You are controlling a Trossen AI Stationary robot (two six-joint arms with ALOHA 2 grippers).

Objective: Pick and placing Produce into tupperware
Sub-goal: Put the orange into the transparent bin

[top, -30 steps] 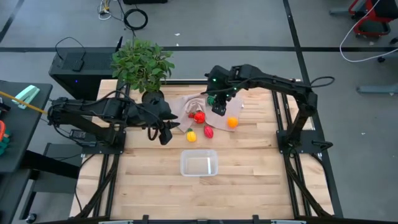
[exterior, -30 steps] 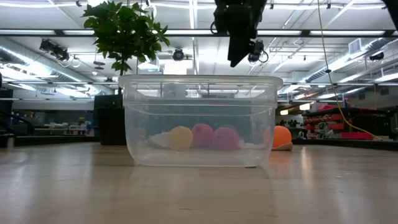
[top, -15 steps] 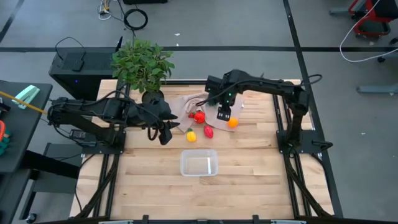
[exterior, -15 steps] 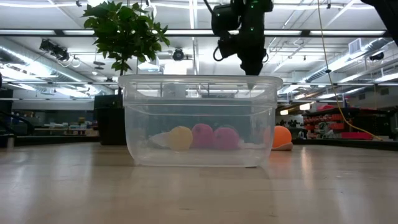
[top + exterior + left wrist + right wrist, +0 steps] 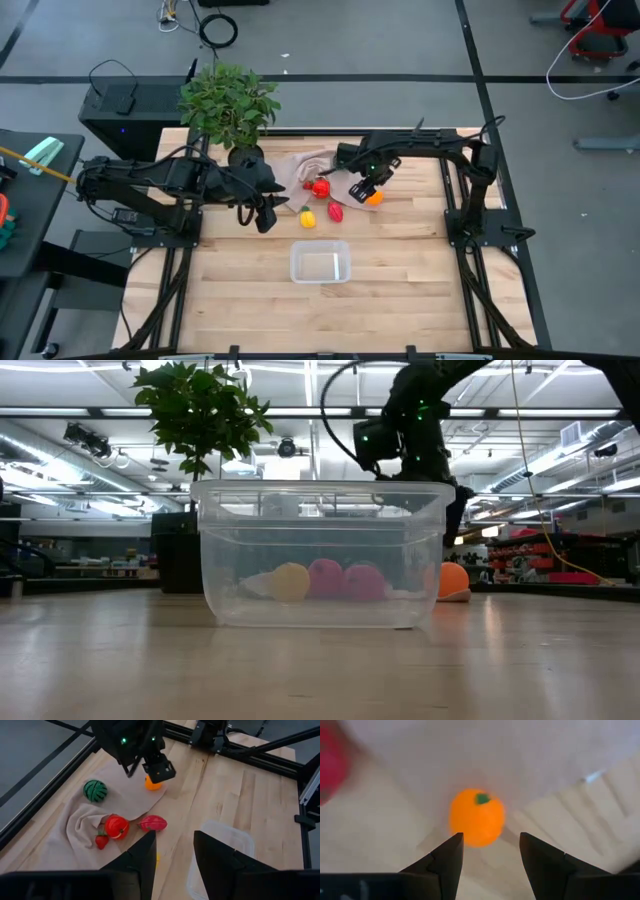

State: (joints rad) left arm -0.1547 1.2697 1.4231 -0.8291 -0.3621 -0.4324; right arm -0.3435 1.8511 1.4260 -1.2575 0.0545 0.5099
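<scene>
One orange piece of produce (image 5: 477,818) just ahead of your right gripper (image 5: 490,851), fingers spread and not touching it, your left gripper (image 5: 174,851) parked apart with fingers open, tupperware (image 5: 320,264) well clear of both.

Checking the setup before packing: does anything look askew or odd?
Only the beige cloth: it lies rumpled, with produce resting on its folds. The tupperware sits upright and empty, and the right pincer is open at the orange piece.
</scene>
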